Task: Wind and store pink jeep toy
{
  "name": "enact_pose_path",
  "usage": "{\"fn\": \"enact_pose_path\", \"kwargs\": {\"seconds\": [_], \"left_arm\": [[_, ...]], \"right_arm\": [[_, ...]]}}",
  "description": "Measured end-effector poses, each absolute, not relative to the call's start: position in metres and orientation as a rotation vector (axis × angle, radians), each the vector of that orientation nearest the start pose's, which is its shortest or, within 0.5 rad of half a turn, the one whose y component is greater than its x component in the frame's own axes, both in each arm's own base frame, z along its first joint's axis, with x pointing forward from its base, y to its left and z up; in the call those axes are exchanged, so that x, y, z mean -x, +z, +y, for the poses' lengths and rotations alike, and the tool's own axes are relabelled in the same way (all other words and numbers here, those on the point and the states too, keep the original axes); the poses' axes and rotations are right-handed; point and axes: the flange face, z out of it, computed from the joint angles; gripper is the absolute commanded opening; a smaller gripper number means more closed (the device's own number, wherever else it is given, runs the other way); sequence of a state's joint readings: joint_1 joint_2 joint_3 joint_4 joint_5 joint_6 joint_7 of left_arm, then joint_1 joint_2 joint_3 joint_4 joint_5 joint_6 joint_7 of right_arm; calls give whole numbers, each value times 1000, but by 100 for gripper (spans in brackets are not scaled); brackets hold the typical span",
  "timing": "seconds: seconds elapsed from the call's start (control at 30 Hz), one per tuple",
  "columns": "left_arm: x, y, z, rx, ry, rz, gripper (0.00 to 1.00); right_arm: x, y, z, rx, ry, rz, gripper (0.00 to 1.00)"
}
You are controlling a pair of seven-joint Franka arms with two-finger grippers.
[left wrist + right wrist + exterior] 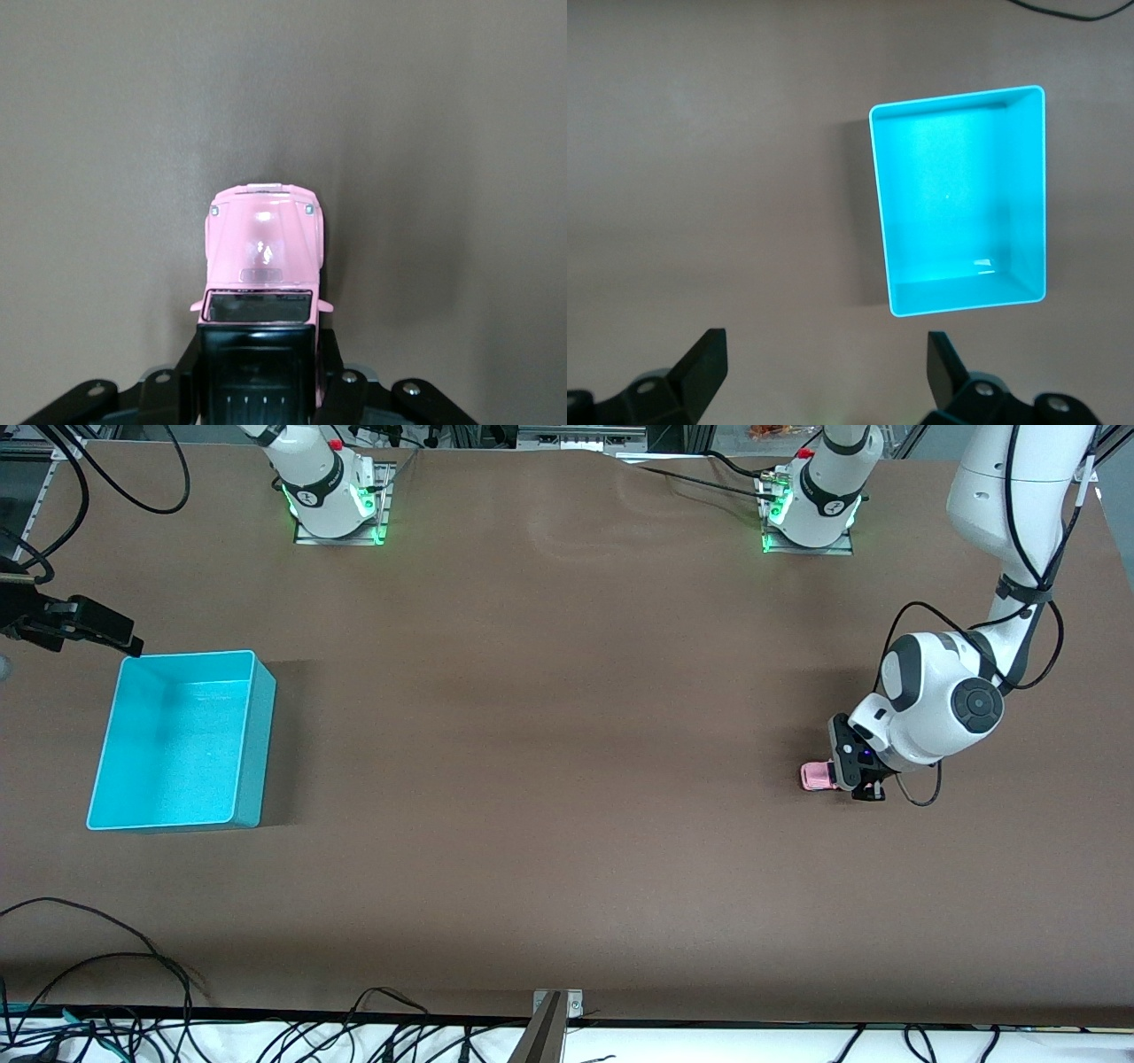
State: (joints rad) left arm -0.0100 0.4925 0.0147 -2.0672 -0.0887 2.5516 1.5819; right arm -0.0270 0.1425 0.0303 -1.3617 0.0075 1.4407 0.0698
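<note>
The pink jeep toy (815, 776), boxy with a black roof, stands on the brown table near the left arm's end. My left gripper (858, 784) is down at the table with the jeep's rear half between its fingers. In the left wrist view the fingers (188, 363) press both sides of the jeep (264, 243), whose pink hood points away from the gripper (257, 354). The turquoise bin (252, 735) stands empty at the right arm's end. My right gripper (131, 644) hovers open and empty over the table beside the bin's farther corner. The right wrist view shows the gripper (824, 372) and the bin (1036, 195).
Both arm bases stand along the table's farther edge. Black cables (106, 957) lie on the table's nearer edge at the right arm's end. A wide stretch of bare brown table lies between the jeep and the bin.
</note>
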Motion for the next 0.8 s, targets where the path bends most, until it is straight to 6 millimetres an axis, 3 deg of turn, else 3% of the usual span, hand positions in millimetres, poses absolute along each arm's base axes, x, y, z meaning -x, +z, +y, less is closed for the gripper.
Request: {"fn": "enact_pose_path", "kwargs": {"seconds": [0.43, 0.8], "left_arm": [[-589, 189, 22, 2270, -27, 2210, 0], [-587, 189, 57, 2203, -12, 2249, 0]], "right_arm": [[-586, 630, 1, 3129, 91, 104, 100], [-587, 630, 1, 3129, 84, 105, 100]]}}
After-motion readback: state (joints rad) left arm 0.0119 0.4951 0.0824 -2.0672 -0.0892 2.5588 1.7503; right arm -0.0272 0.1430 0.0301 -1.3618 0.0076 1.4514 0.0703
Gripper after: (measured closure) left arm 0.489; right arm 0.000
